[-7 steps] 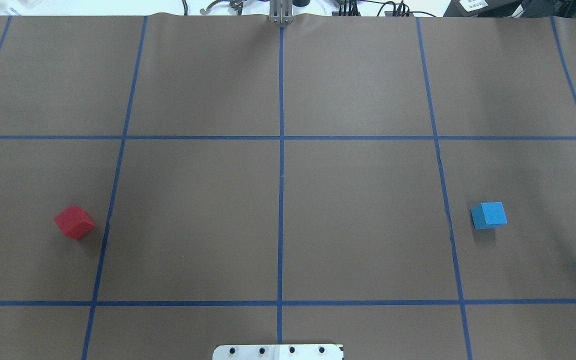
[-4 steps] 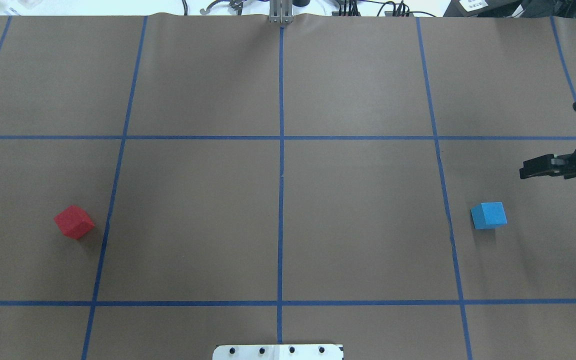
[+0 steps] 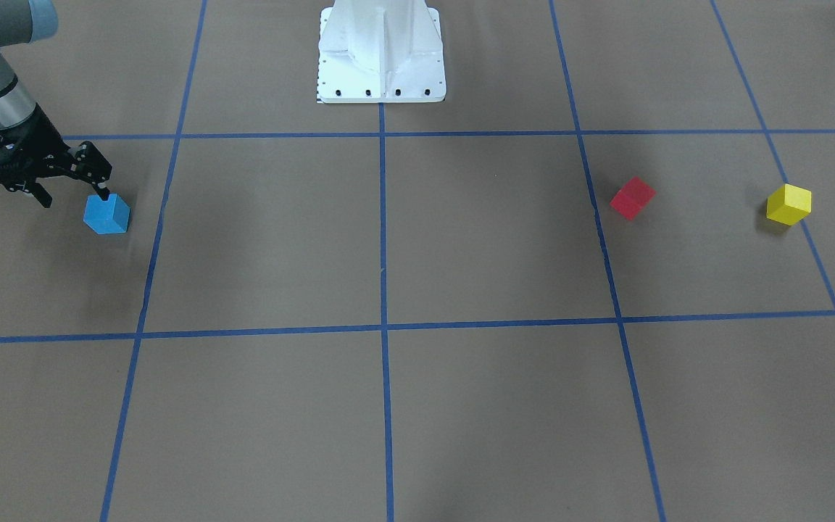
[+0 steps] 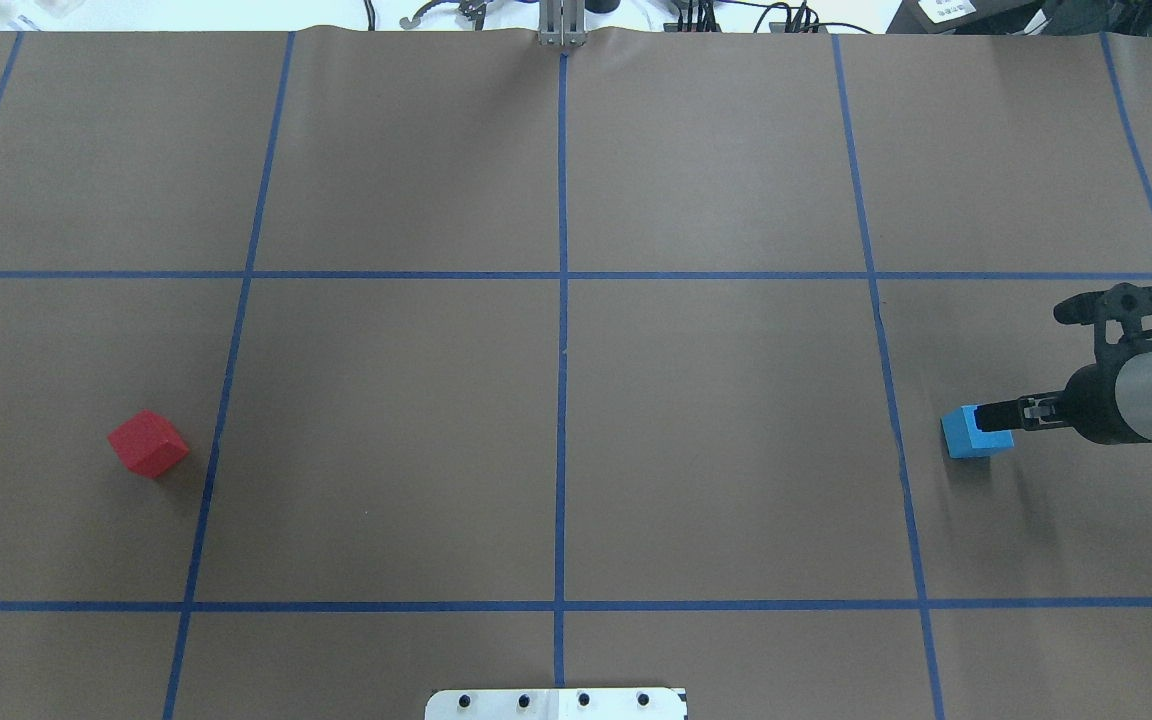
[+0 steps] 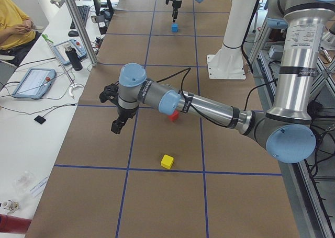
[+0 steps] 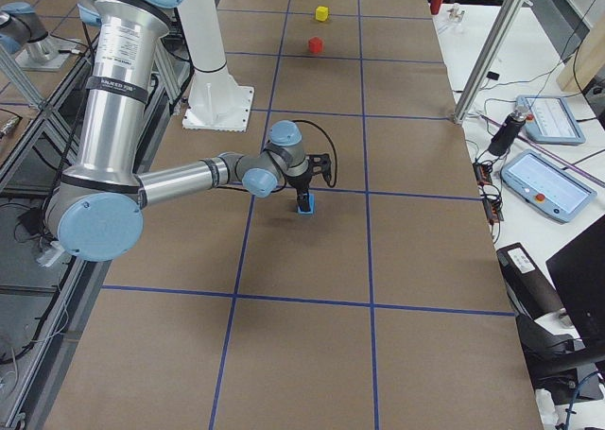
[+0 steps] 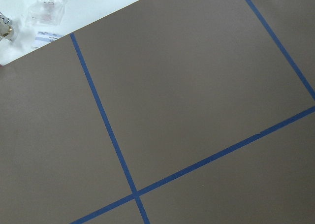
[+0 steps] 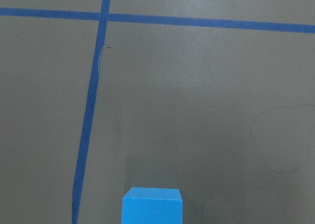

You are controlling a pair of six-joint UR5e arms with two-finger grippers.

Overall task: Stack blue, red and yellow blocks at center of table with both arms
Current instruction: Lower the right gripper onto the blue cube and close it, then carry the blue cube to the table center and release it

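The blue block (image 4: pixel 971 437) sits on the table's right side and also shows in the front view (image 3: pixel 106 214) and at the bottom of the right wrist view (image 8: pixel 152 207). My right gripper (image 4: pixel 1031 362) is open wide beside it, with one fingertip (image 4: pixel 988 412) over the block's top. The red block (image 4: pixel 147 443) sits on the left side. The yellow block (image 3: pixel 788 204) lies further left, at the overhead view's edge. My left gripper (image 5: pixel 112 110) hangs over the table's left end past the yellow block (image 5: pixel 167 161); I cannot tell whether it is open.
The brown table cover carries a blue tape grid whose lines cross at the centre (image 4: pixel 563 275). The robot's white base plate (image 3: pixel 381 72) stands at the near middle edge. An operators' desk with tablets (image 5: pixel 34 82) runs along the far side.
My right gripper has come in from the right edge and moved toward the blue block, one finger now over it. The blocks have not moved.
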